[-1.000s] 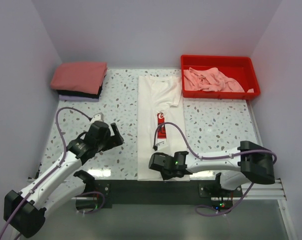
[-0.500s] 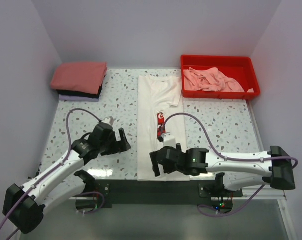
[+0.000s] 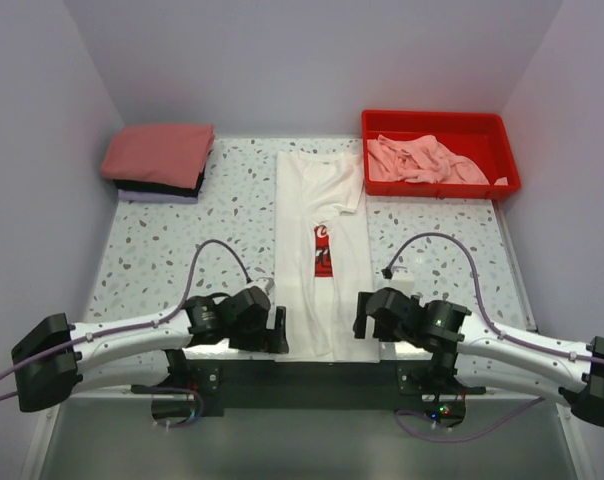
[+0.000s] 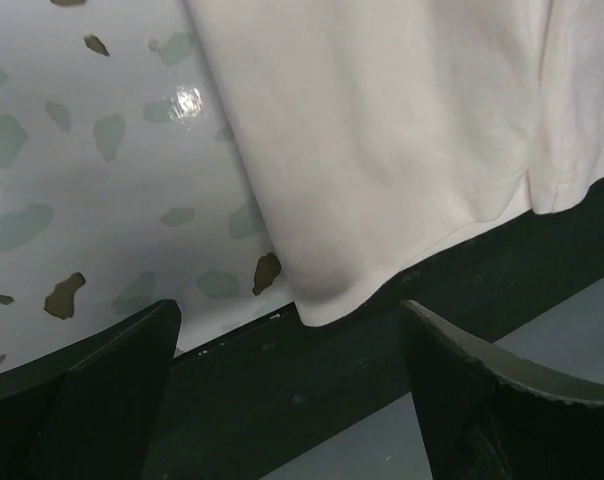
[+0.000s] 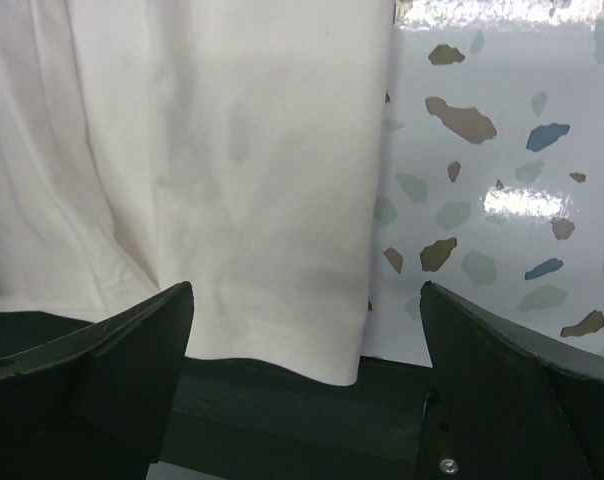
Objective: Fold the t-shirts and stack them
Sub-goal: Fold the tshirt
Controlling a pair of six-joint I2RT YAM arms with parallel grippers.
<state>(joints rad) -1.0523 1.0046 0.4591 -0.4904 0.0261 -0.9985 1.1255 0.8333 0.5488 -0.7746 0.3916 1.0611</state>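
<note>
A white t-shirt (image 3: 322, 200) with a red logo print (image 3: 324, 250) lies as a long narrow strip down the middle of the table, its hem at the near edge. My left gripper (image 3: 279, 333) is open at the hem's near left corner; in the left wrist view that corner (image 4: 322, 290) lies just ahead of the open left gripper (image 4: 290, 320). At the hem's near right corner my right gripper (image 3: 362, 318) also stands open. In the right wrist view the white cloth (image 5: 232, 150) sits ahead of the open right gripper (image 5: 307, 300). Neither holds anything.
A stack of folded t-shirts (image 3: 160, 152), salmon-red on top with black and lavender below, sits at the far left. A red tray (image 3: 437, 118) at the far right holds crumpled light pink t-shirts (image 3: 422, 160). The dark front rail (image 3: 312, 372) runs under the hem.
The right gripper has opened and moved from the middle of the hem to its right corner. The left arm has swung down and right to the hem's left corner.
</note>
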